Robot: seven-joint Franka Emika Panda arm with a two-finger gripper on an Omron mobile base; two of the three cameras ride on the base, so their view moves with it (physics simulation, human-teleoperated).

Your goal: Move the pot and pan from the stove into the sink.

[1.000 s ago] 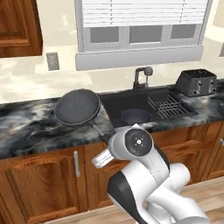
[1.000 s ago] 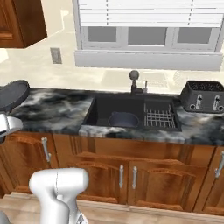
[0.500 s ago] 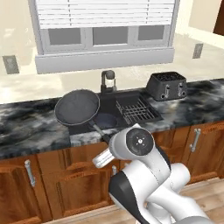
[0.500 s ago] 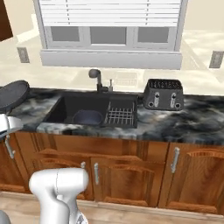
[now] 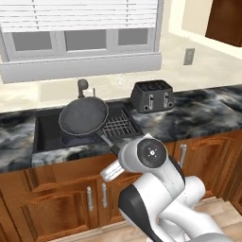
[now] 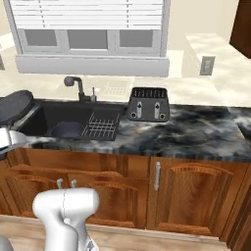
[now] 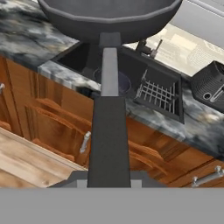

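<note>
My gripper (image 7: 109,180) is shut on the long handle of the pan (image 7: 109,17), a shallow dark grey frying pan. The pan (image 5: 82,116) hangs tilted in the air over the sink (image 5: 47,134), with its handle running back toward my wrist. In the right base view the pan (image 6: 12,105) shows at the left edge, beside the sink (image 6: 41,117). The deep dark blue pot (image 6: 67,130) sits inside the basin, left of the ribbed rack (image 6: 101,126). From the hand it appears as the pot (image 7: 123,83) just beyond the handle. The stove is out of view.
A black toaster (image 5: 151,96) stands on the marbled counter (image 5: 203,113) right of the sink. The knob-topped faucet (image 5: 82,87) rises behind the basin. Wooden cabinet doors with metal handles (image 6: 158,175) run below the counter edge, and a window with blinds is behind.
The whole scene has slid left in both base views as the base drove right. The sink now lies under the pan. The pan stays gripped by its handle.
</note>
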